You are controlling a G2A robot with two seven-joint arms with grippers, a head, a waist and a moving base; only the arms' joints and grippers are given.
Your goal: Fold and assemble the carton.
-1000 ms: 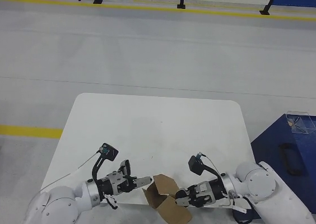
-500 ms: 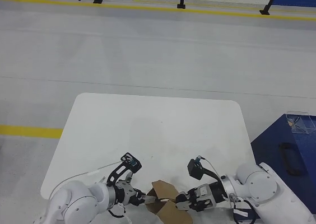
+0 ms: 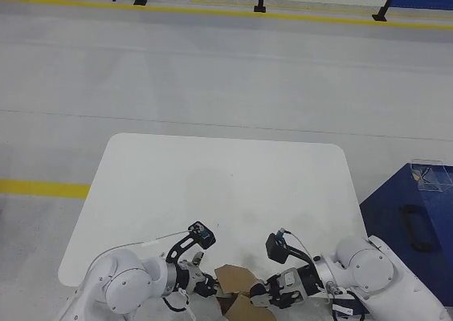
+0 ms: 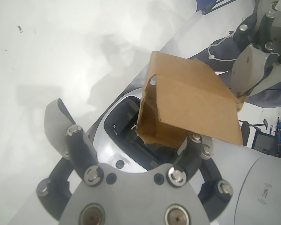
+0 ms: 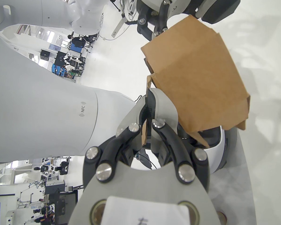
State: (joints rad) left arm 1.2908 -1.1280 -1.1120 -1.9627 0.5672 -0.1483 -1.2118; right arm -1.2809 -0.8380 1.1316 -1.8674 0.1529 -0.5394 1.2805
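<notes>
carton point(image 3: 238, 282) sat at 6 o'clock edge of tabletop point(image 3: 210, 184) | I had the right hand point(image 5: 148, 115) clenched on its flap | left hand point(image 4: 121, 127) released, at carton's 9 o'clock, facing its open end

Bright, even light floods the white bench point(image 3: 210, 184). Soft grey shadows lie near the carton point(image 4: 192, 99). Wrist views bend at their edges.

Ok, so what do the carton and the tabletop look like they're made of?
Carton: brown cardboard with a matte finish; the ragged, fibrous torn edges and sharp fold creases point to it. Table: smooth white surface with a faint sheen and soft shadows, probably laminate or painted board, though the look leaves that open.
</notes>
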